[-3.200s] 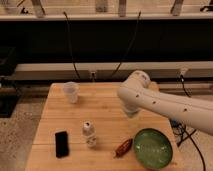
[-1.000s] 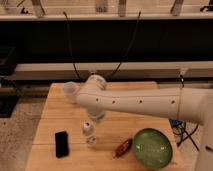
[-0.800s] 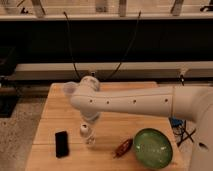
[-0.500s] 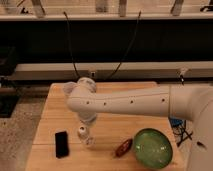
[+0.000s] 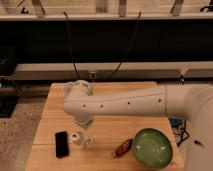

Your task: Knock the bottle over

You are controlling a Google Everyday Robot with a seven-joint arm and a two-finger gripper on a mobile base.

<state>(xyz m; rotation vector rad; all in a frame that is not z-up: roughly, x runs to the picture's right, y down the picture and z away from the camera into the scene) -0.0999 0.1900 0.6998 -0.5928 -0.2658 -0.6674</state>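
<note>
The gripper (image 5: 83,123) hangs over the bottle (image 5: 78,139), hemmed by phone (image 5: 61,144) and bowl (image 5: 153,146).

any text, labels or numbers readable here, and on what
None can be read.
The small clear plastic bottle has a pale label, too blurred to read.
The black phone, green bowl and wooden table show no text.
The gripper is hidden behind the white arm above the bottle.

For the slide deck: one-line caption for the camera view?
White arm reaches across the wooden table, gripper just above the tilted bottle, between black phone and green bowl.
</note>
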